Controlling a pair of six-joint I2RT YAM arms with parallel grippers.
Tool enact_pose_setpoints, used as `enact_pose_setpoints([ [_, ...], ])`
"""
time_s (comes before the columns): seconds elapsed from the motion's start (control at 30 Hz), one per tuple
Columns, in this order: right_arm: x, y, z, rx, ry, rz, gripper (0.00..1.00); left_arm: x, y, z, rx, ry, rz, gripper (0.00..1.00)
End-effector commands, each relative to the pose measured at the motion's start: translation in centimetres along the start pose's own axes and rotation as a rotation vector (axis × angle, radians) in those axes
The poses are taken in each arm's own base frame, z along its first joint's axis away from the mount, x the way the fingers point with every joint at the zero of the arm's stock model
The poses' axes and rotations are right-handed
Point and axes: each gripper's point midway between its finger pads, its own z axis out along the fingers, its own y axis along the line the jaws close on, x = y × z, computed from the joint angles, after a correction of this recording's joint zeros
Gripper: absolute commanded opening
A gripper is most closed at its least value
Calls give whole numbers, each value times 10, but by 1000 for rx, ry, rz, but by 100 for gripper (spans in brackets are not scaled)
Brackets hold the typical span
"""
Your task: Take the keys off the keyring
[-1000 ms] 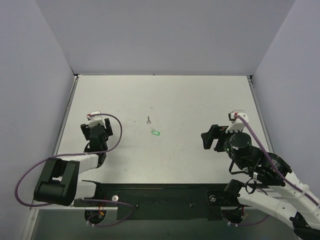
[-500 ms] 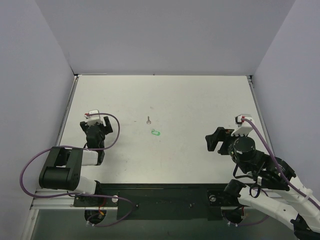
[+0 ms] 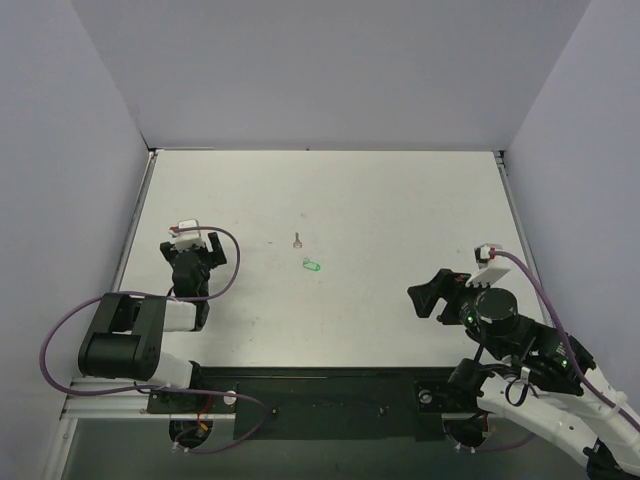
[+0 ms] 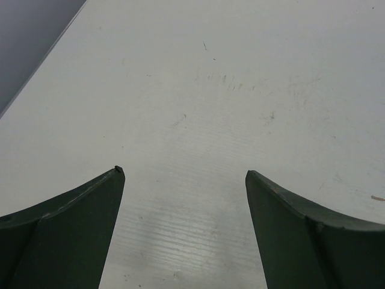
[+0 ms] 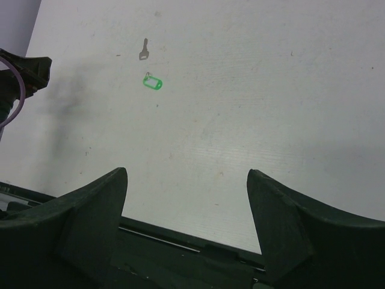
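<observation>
Key (image 5: pixel 144 50) lying apart from green keyring (image 5: pixel 152 80), left claw (image 4: pixel 183 171) and right claw (image 5: pixel 187 171) both spread, empty

White table (image 3: pixel 400 210) enclosed by plain lavender walls (image 3: pixel 320 70).

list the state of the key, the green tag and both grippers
key, lying loose and flat on the table
green tag, lying flat on the table, apart from the key
left gripper, open, holding nothing
right gripper, open, holding nothing
</observation>
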Motion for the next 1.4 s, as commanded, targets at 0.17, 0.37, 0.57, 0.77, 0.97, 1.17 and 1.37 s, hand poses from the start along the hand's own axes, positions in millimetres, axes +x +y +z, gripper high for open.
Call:
enact_pose_setpoints([
  [0.17,23,32,3,-155,109,39,83,-13,-3,2,17,-55,-13,93],
  [0.37,42,31,-4,-186,161,119,89,-14,-3,2,15,-58,-14,93],
  [0.57,45,27,-13,-202,172,120,91,-14,-3,2,15,-58,-16,93],
  [0.77,39,22,-11,-179,135,120,91,-14,-3,2,15,-57,-14,93],
  [0.97,30,14,-8,-135,95,48,93,-14,-4,2,17,-57,-14,93],
  [1.17,25,15,-5,-125,76,53,93,-14,-3,2,15,-58,-14,93],
  [1.37,11,12,-6,-118,0,93,94,-14,-3,2,15,-57,-15,93],
])
